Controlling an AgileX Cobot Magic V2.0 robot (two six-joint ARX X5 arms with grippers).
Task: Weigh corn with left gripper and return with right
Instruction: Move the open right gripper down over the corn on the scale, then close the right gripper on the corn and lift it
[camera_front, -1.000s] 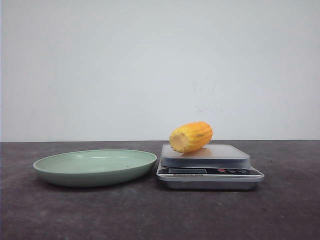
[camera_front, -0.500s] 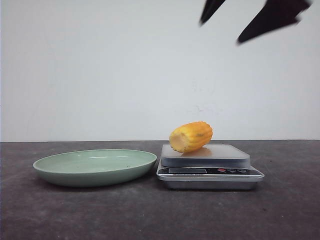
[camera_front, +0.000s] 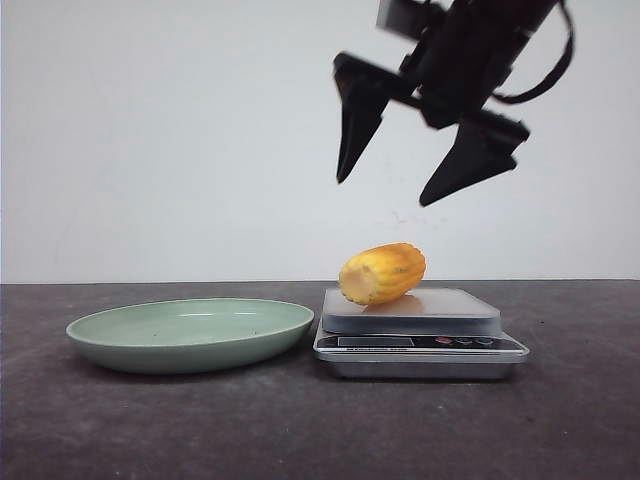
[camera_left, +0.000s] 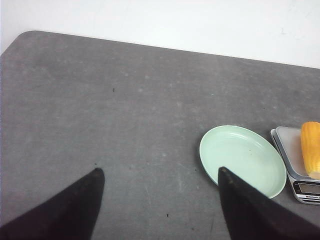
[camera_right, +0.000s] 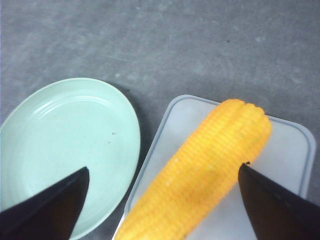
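Observation:
The corn (camera_front: 382, 273) is a stubby yellow-orange cob lying on the silver scale (camera_front: 420, 335), its paler cut end toward the plate. It also shows in the right wrist view (camera_right: 200, 172) and at the edge of the left wrist view (camera_left: 311, 149). My right gripper (camera_front: 385, 195) hangs open well above the corn, its two black fingers spread to either side; in its own view the gripper (camera_right: 165, 172) straddles the cob. My left gripper (camera_left: 160, 172) is open and empty over bare table, away from the green plate (camera_left: 242, 160).
The green plate (camera_front: 190, 332) sits empty just left of the scale, also in the right wrist view (camera_right: 65, 135). The scale's display and buttons (camera_front: 420, 343) face the front. The table is dark grey, with a white wall behind.
My right gripper has come down from the top edge into full view above the corn, jaws open. The corn, scale and plate have not moved.

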